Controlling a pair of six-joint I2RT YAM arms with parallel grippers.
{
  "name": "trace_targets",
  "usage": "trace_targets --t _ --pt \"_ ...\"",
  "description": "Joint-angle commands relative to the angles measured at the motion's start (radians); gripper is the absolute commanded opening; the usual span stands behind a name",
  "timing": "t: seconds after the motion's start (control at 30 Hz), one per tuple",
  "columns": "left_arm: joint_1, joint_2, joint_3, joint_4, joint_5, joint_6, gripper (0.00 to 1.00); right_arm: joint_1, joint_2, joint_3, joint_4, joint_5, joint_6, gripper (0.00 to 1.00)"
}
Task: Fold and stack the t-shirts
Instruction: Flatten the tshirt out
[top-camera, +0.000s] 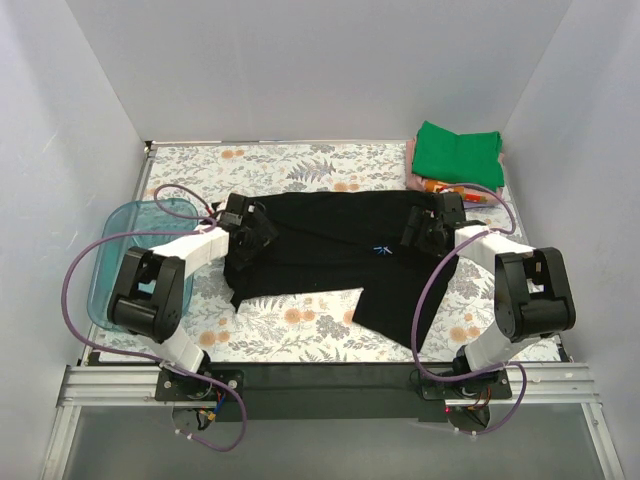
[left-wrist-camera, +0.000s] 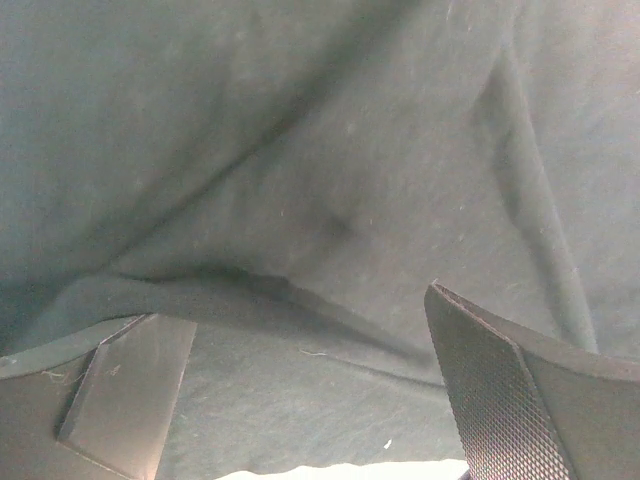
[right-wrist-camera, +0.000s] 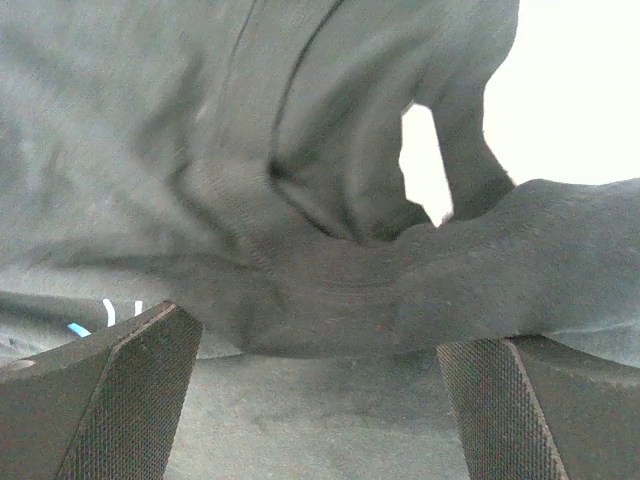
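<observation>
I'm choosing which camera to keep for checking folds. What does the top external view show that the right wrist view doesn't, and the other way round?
Only top external: the whole black t-shirt lying on the floral table, both arms, the left claw, the teal tray and a folded green shirt at the far right. Only right wrist: bunched cloth close up between the spread fingers of the right claw, with a bright gap through a fold. Both: the black t-shirt, its blue mark and the right claw.

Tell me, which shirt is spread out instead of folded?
The black t-shirt, lying open in the middle; the green t-shirt sits folded in the far-right corner.
</observation>
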Motion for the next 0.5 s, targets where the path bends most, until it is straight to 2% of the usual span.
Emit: trace_targets --t 0.0,0.27,0.37,0.47 --pt "-0.005 0.143 0.021 0.016 0.024 0.028 0.96 -0.065 0.093 0.017 -0.092 0.048 -0.053 0.98" --pt "-0.005 0.151 0.196 -0.016 0.010 0.081 0.96 -0.082 0.054 0.096 -0.095 0.054 -0.118 0.98" --pt "-0.003 0.103 0.234 -0.097 -0.106 0.085 0.96 -0.082 -0.025 0.079 -0.101 0.053 -0.136 0.98" --pt "0.000 0.065 0.239 -0.209 -0.294 0.030 0.98 -0.082 -0.120 0.037 -0.121 0.070 -0.139 0.98"
